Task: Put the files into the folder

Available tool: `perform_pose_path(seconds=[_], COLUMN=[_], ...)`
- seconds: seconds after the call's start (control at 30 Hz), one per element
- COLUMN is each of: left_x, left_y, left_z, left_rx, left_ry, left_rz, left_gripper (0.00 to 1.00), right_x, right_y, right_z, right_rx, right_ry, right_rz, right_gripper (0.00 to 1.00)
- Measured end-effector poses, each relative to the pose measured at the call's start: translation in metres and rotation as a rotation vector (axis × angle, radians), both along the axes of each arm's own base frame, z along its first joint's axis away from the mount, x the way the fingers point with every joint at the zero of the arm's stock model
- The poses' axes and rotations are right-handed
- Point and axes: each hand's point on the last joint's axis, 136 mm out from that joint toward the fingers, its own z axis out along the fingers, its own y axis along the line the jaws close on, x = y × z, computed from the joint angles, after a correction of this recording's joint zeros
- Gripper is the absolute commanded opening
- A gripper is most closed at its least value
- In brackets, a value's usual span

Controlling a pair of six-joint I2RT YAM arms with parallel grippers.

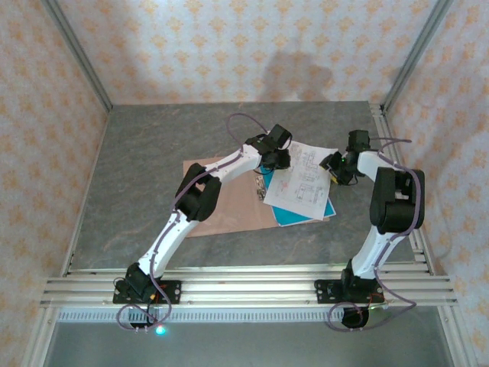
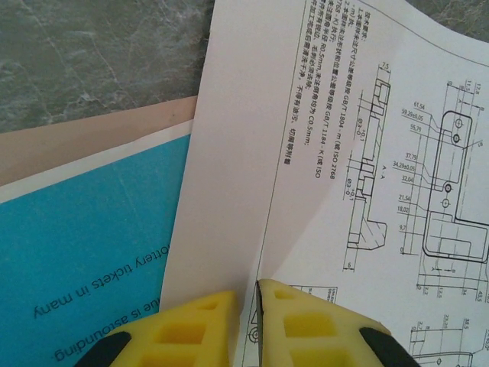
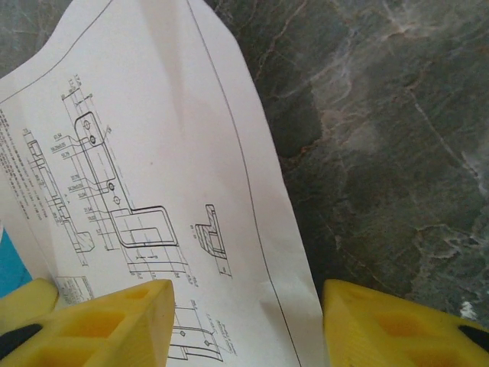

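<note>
The white printed sheet (image 1: 306, 180) lies tilted over the teal-blue sheet (image 1: 302, 215), which partly overlaps the pinkish-brown folder (image 1: 229, 210) lying open and flat. My left gripper (image 1: 276, 162) is at the white sheet's left edge. In the left wrist view its jaws (image 2: 248, 306) are shut on the white sheet (image 2: 321, 115), with the teal sheet (image 2: 92, 237) and folder (image 2: 92, 138) beneath. My right gripper (image 1: 334, 170) hovers at the sheet's right edge. It stands open (image 3: 244, 321), one finger over the white sheet (image 3: 153, 115) and the other over bare table.
The grey marbled table (image 1: 145, 168) is walled on three sides by patterned panels with metal posts. A rail frame (image 1: 252, 287) runs along the near edge, and another rail (image 1: 397, 176) lines the right side close to the right arm.
</note>
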Motion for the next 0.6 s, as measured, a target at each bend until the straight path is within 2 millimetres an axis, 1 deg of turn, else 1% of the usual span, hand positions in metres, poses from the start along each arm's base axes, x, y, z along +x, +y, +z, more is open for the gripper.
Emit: perform_pose_path(seconds=[0.1, 0.27, 0.6], left_x=[0.000, 0.000, 0.001], left_y=[0.000, 0.000, -0.001], left_z=[0.000, 0.000, 0.000], left_rx=[0.000, 0.002, 0.004], left_ry=[0.000, 0.002, 0.005], left_rz=[0.000, 0.000, -0.001], left_gripper=[0.16, 0.16, 0.16], right_x=[-0.003, -0.010, -0.009], right_y=[-0.003, -0.013, -0.011], right_z=[-0.003, -0.008, -0.009], right_rx=[0.001, 0.002, 0.008], right_ry=[0.005, 0.014, 0.006], right_rz=[-0.007, -0.019, 0.058], right_gripper=[0.53, 0.56, 0.55])
